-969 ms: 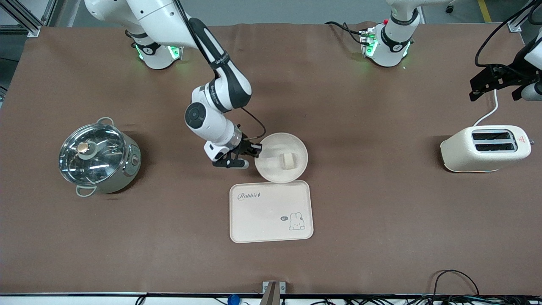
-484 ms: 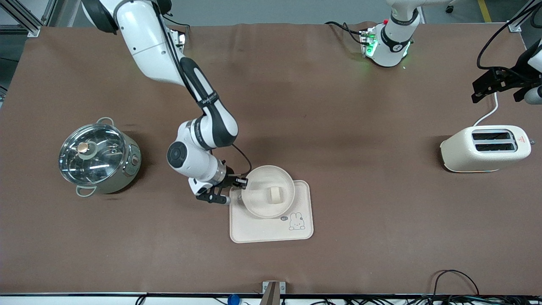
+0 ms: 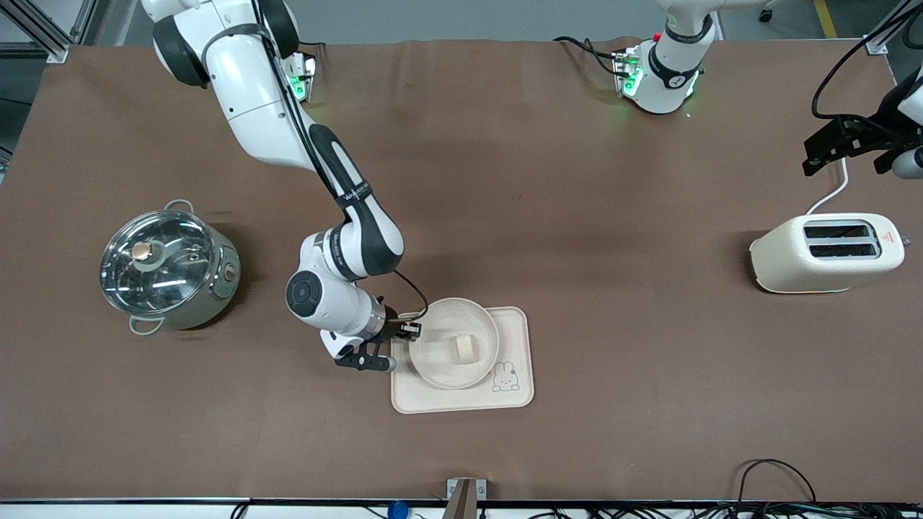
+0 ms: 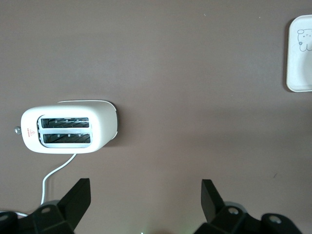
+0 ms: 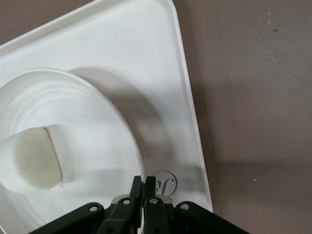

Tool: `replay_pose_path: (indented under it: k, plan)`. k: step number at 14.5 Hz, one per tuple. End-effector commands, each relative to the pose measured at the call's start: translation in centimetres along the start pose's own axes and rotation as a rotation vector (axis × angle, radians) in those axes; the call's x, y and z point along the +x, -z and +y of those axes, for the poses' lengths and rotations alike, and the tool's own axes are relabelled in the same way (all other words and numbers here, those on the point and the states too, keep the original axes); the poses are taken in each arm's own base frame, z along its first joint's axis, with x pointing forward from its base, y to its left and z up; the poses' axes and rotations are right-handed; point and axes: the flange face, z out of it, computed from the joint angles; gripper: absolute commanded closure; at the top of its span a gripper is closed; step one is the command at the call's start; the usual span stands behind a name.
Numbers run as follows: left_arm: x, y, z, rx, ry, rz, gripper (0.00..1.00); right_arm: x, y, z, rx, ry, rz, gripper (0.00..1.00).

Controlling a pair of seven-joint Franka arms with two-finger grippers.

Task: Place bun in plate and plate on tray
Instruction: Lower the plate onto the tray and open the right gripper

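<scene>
Brown bench (image 3: pixel 577 216): cloth-covered surface carrying everything, with both arm bases along its 12 o'clock edge in the front view.
Right arm: reaches down from its base to the tray, its wrist just off the tray's edge toward the right arm's end of the bench.
Left arm: waits over the left arm's end of the bench, above the toaster.
Pot (image 3: pixel 167 268): steel, with a glass lid, at 9 o'clock from the tray and well apart from it.
Toaster (image 3: pixel 826 254): cream, two slots, at about 2 o'clock from the tray and well apart (its white cord trails off toward the left arm).
Tray (image 3: pixel 515 324): cream rectangle with rounded corners, flat on the bench near the front camera; the rabbit drawing shows at its 4 o'clock corner.
Plate (image 3: pixel 441 364): round, off-white, over the tray and covering most of the half toward the right arm's end; whether it rests fully on the tray cannot be told.
Right claw (image 5: pixel 143 187): fingers pinched narrow on the plate's rim at the plate's 9 o'clock edge in the front view.
Left claw (image 4: pixel 146 192): fingers spread wide, holding nothing, high over bare bench beside the toaster.
Bun (image 3: pixel 466 348): small pale piece lying in the plate, a little toward 3 o'clock of its middle.
</scene>
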Motion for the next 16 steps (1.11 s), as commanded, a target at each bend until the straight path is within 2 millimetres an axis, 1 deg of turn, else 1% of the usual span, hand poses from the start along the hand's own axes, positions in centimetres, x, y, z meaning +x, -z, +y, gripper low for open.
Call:
replay_pose_path:
  k: [1,2,6,11,15,16]
  plan:
    - [-0.2,0.0,-0.1,-0.020,-0.014,-0.007,0.00,1.0,0.0,0.2,-0.009,0.008,-0.006,1.00]
    - [-0.3,0.1,-0.1,-0.020,-0.014,-0.005,0.00,1.2,0.3,0.1,-0.004,0.009,0.001,1.00]
    - [-0.3,0.0,-0.1,-0.020,-0.014,-0.010,0.00,2.1,-0.2,0.0,0.002,0.012,0.015,1.00]
    - [-0.3,-0.1,-0.1,-0.020,-0.014,-0.014,0.00,2.9,-0.4,0.7,0.007,0.001,0.025,1.00]
    - [-0.4,-0.1,-0.1,-0.020,-0.016,-0.016,0.00,3.7,0.4,1.2,0.016,-0.009,0.039,1.00]
    - [-0.4,-0.1,-0.1,-0.020,-0.016,-0.016,0.00,3.7,0.3,1.3,0.015,-0.010,0.038,1.00]
